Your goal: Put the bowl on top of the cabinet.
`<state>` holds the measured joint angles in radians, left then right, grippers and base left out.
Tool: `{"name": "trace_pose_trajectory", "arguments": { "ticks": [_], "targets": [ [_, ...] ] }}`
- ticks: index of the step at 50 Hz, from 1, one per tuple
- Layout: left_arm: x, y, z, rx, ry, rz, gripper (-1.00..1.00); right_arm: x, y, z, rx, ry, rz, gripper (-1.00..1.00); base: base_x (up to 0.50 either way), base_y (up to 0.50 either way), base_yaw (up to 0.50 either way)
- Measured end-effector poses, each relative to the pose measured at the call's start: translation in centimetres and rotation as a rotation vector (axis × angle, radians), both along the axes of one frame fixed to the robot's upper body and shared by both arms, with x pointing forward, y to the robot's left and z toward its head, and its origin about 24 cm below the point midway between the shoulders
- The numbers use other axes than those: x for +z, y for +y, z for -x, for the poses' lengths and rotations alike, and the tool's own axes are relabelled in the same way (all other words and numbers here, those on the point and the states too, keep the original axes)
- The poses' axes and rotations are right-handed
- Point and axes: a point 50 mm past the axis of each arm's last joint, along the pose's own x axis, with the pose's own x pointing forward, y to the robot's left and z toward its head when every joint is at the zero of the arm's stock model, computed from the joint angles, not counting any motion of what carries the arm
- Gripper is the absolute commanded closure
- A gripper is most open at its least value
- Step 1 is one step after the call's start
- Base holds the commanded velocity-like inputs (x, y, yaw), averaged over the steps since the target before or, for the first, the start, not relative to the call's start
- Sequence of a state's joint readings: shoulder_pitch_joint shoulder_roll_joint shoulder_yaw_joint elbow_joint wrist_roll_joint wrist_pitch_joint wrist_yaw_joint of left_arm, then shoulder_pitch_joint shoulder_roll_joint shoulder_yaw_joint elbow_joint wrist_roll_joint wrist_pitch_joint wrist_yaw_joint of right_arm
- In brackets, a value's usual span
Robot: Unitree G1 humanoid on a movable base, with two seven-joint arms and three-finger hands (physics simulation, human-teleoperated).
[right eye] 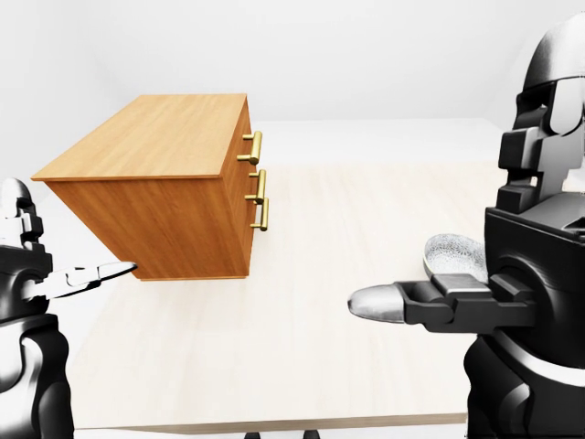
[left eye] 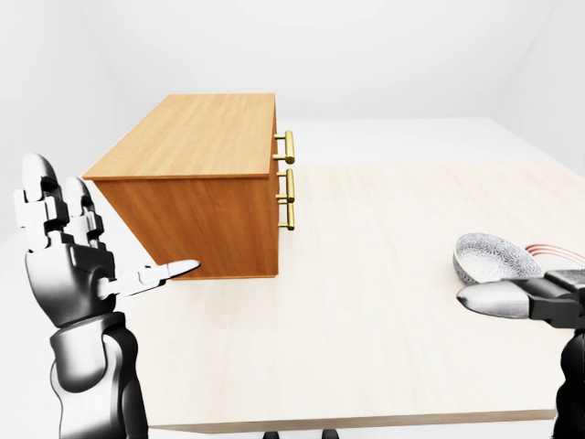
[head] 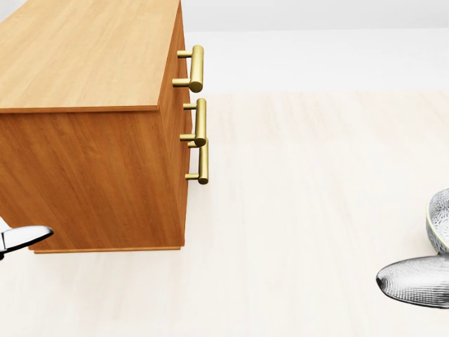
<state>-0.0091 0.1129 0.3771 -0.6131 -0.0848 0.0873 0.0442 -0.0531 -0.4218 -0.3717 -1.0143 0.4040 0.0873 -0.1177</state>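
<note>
A wooden cabinet (left eye: 196,187) with brass handles (left eye: 289,178) on its right face stands on the left part of the pale table (left eye: 366,311). Its flat top (head: 84,49) carries nothing. A grey patterned bowl (left eye: 496,256) rests on the table at the right of the left-eye view. My right hand (right eye: 462,215) is open beside the bowl; its fingers (right eye: 548,101) point up and its thumb (right eye: 384,303) juts left just below the bowl, holding nothing. My left hand (left eye: 114,240) is raised and open at the left, its thumb tip (left eye: 183,267) by the cabinet's lower near corner.
A thin pink-striped flat object (left eye: 547,248) lies just right of the bowl. The table's near edge (left eye: 347,423) runs along the bottom of the left-eye view. White walls and floor lie beyond the table.
</note>
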Motion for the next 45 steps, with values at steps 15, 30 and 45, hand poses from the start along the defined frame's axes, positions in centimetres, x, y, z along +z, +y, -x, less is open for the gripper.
{"name": "trace_pose_trajectory", "arguments": {
  "ticks": [15,30,45],
  "targets": [
    [0.1,-0.1,0.0,-0.001,-0.004,-0.005,-1.00,-3.5,-3.1,-6.6,-0.314,0.327,0.415,-1.00,0.00,0.00,0.00],
    [0.3,-0.2,0.1,-0.001,-0.011,-0.008,-1.00,-8.3,-6.6,-9.8,-0.495,0.715,0.643,-1.00,0.00,0.00,0.00],
    [0.2,-0.1,0.0,-0.001,-0.009,-0.007,-1.00,-10.7,-8.0,-10.1,-0.564,0.913,0.778,-1.00,0.00,0.00,0.00]
  ]
}}
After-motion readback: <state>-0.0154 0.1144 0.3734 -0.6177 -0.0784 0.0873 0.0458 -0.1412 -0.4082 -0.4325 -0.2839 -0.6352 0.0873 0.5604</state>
